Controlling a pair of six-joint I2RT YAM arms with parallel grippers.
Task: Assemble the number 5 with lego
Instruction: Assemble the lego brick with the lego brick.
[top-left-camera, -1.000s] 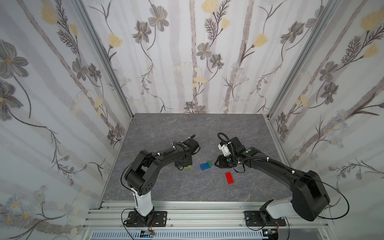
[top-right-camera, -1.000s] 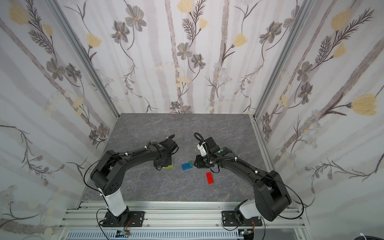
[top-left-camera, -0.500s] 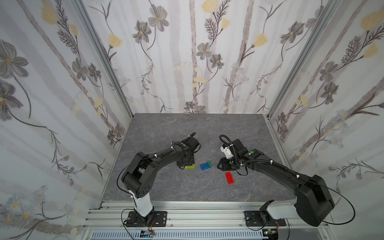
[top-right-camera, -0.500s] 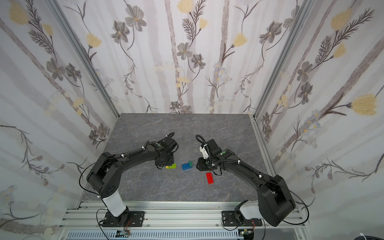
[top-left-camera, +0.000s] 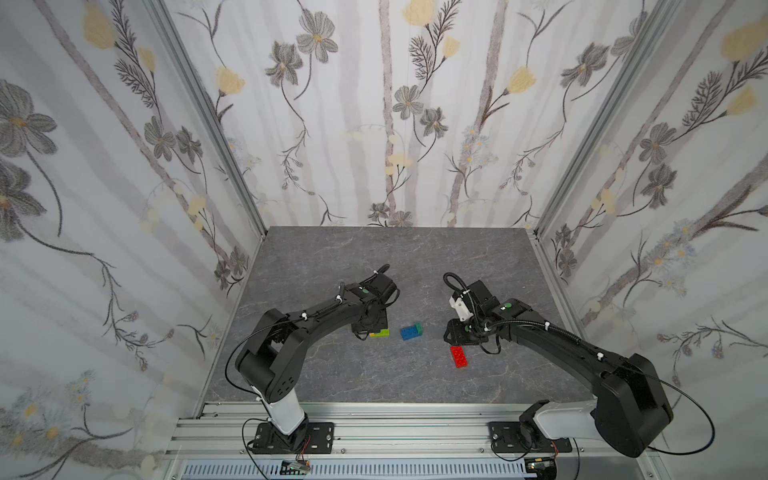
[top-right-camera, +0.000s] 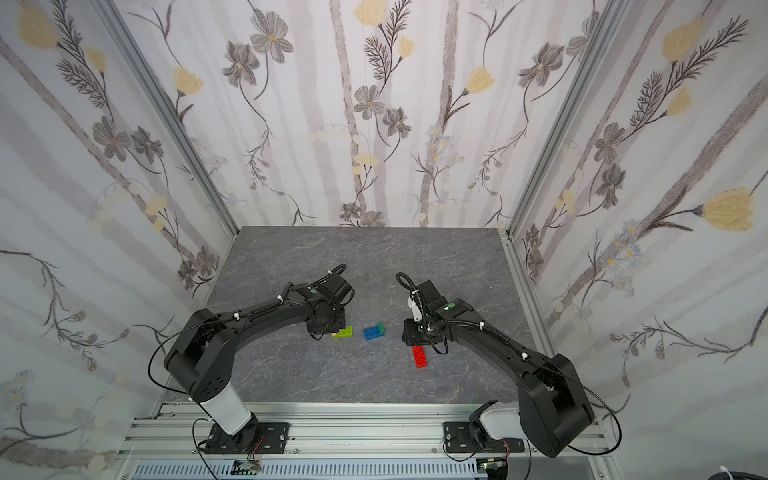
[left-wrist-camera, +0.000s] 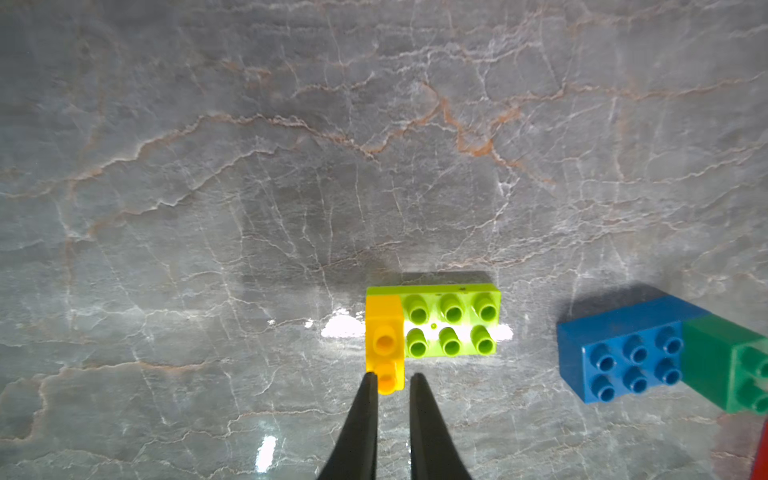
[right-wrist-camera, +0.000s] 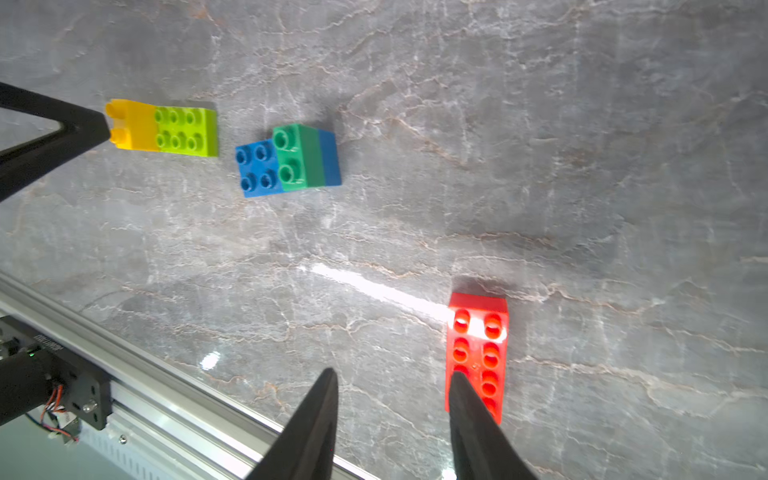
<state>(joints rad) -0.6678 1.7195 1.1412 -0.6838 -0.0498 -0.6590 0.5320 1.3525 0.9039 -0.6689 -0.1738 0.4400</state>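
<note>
1. Left fingers hover just over the yellow brick, seated on the end of the lime-green brick on the bench.
2. Right fingers, apart, overlap the red brick; centre them across it before closing.

Right fingers spread, one tip over red brick, blue-green pair, yellow-lime pair beyond
</note>
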